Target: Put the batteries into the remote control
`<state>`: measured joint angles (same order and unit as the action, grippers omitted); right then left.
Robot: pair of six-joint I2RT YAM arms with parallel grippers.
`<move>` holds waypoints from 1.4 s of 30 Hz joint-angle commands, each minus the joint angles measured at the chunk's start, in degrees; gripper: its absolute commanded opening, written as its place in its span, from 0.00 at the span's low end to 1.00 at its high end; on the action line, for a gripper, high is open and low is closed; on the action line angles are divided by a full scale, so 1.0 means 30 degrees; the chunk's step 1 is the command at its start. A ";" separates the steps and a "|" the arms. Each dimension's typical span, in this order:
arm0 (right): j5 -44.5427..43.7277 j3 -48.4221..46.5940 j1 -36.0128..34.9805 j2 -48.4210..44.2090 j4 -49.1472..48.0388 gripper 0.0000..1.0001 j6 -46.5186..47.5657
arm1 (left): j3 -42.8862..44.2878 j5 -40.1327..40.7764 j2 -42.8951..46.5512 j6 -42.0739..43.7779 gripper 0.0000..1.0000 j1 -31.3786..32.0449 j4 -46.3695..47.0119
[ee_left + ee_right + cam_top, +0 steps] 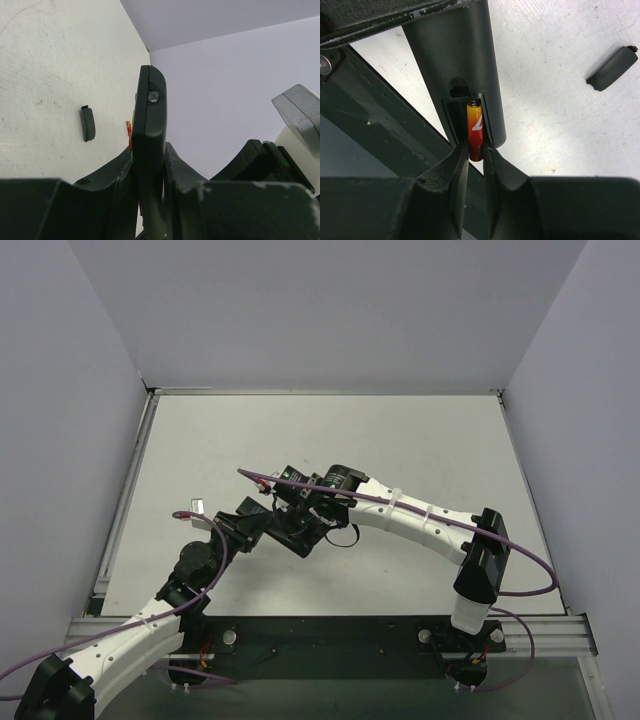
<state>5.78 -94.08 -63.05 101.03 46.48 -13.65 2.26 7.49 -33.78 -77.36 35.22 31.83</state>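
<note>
White surface [400, 435] from above, left arm [130, 635] and right arm [420, 520] nose to nose at centre. Left wrist: left jaws clamped on the slim black rectangular remote control [150, 135], edge-up; flat black plastic cover [88, 124] nearby. Right wrist: right jaws pinching a red-orange cylindrical battery [475, 131] in the remote's open compartment.

Bright even light, blurred near foregrounds

We see the slim black rectangular plastic remote control [455, 60] held up edge-on, clamped betw. the left gripper [150, 165] fingers, back side w/ open battery bay [451, 112] facing the right wrist cam. One small red-orange cylindrical battery [475, 131] lies lengthwise in the bay, near end pinched by the right gripper [476, 152]. 2nd battery: can't make it out.
</note>
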 commanded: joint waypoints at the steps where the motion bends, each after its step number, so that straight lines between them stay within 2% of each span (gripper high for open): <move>1: -0.0286 -0.0543 -0.0078 -0.0250 0.0620 0.15 -0.0167 | -0.2629 0.0200 0.0274 -0.0755 0.00 0.0124 0.1429; 5: -0.0257 -0.0573 -0.0078 -0.0221 0.0591 0.19 -0.0167 | -0.2746 0.0258 0.0274 -0.1019 0.00 0.0124 0.1458; 13: -0.0462 -0.0719 -0.0078 -0.0484 0.0562 0.20 -0.0109 | -0.2863 0.0317 0.0215 -0.1517 0.00 0.0124 0.1459; 25: -0.0697 -0.0748 -0.0137 -0.0397 0.0181 0.14 -0.0313 | -0.2981 0.0259 0.0156 -0.2073 0.00 0.0124 0.1839; 42: -0.1136 -0.0866 -0.0137 -0.0426 -0.0141 0.15 -0.0284 | -0.2922 0.0053 0.0069 -0.2572 0.00 0.0124 0.2191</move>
<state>4.23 -94.96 -63.09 101.03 46.46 -13.72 1.83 8.62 -34.22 -82.32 35.22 31.46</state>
